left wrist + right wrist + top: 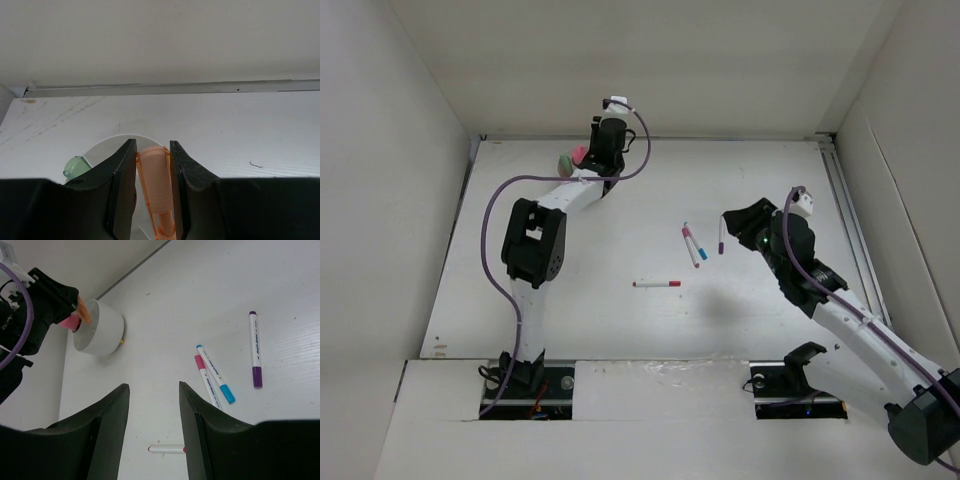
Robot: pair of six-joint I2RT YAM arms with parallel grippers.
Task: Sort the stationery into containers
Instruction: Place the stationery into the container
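At the far left corner of the table [570,300], the left claw [152,146] is clenched on an orange pen [156,195] and holds it tilted over the rim of the white cup [100,330], so the step in hand looks like dropping this pen in. The next move calls for bringing the tip down inside a compartment before letting go, since a release on the rim could send the pen back out. At the cup, a green cap [75,166] shows by the left edge and something pink [70,322] pokes up beside the claw. Which compartments they sit in cannot be told, as the claw hides the dividers. The right claw [152,389] hangs released and empty over the middle of the table, near a purple pen [255,347]. A blue pen [215,371] and a pink pen [204,375] lie close side by side, and a red pen [167,448] lies nearer the arms. With four pens on the table, the sort looks only partly done.
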